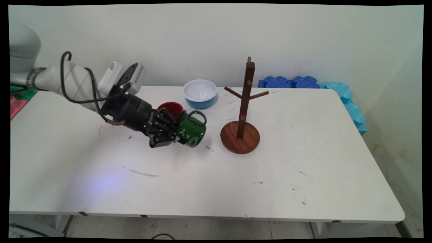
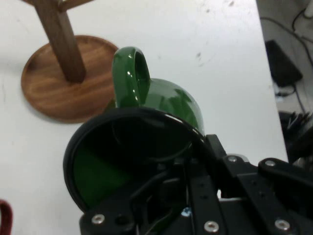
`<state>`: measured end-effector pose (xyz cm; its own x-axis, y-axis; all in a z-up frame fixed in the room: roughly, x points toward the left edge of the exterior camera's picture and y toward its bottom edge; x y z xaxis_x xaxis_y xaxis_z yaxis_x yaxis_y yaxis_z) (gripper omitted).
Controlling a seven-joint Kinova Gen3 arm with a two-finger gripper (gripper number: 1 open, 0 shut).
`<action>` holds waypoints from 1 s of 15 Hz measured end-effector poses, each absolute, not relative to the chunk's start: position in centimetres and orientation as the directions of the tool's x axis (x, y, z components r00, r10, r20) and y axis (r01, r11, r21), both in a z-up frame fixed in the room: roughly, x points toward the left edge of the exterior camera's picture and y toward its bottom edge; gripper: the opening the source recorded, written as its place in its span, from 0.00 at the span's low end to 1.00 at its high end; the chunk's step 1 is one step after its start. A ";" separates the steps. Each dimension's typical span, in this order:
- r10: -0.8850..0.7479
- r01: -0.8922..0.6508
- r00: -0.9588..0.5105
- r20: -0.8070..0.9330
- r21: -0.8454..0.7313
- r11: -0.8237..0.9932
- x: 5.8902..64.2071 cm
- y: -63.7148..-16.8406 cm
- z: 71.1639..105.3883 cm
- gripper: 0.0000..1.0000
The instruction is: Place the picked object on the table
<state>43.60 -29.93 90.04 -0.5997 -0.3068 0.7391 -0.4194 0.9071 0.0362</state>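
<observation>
The white table [image 1: 303, 189] fills most of the main view, with blue foam pieces [image 1: 292, 82] seen beyond its far edge at the upper right. A wooden mug tree [image 1: 243, 111] stands upright just right of the frame's centre, on a round base with short pegs angled off its post; nothing is hung on it. A blue bowl with a white inside [image 1: 200, 93] sits above centre, near the far edge, and a red mug [image 1: 170, 108] is partly hidden to its lower left, behind the hand.

The gripper [image 1: 176, 131] is seen left of centre, clamped on the rim of a green mug [image 1: 191, 130]: in the hand view one finger is seen inside the mouth and the other outside the wall. The green mug [image 2: 142, 147] is tipped on its side, mouth toward the hand, handle uppermost, just left of the mug tree's base; whether it touches the table cannot be told.

The mug is judged rigid, fairly light, with a glossy, probably slippery glaze, liable to chip if knocked. A pinch across the rim wall is judged workable; the handle loop is left free.
</observation>
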 end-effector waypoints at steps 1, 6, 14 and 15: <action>-0.304 -0.418 -0.617 0.726 0.025 0.908 43.8 -29.8 90.3 0.00; -0.293 -0.408 -0.690 0.662 -0.021 0.913 44.5 -29.5 90.7 0.00; -0.280 -0.388 -0.788 0.549 -0.089 0.917 44.5 -29.9 89.7 0.00; -0.278 -0.386 -0.797 0.536 -0.097 0.918 44.4 -30.0 89.5 0.00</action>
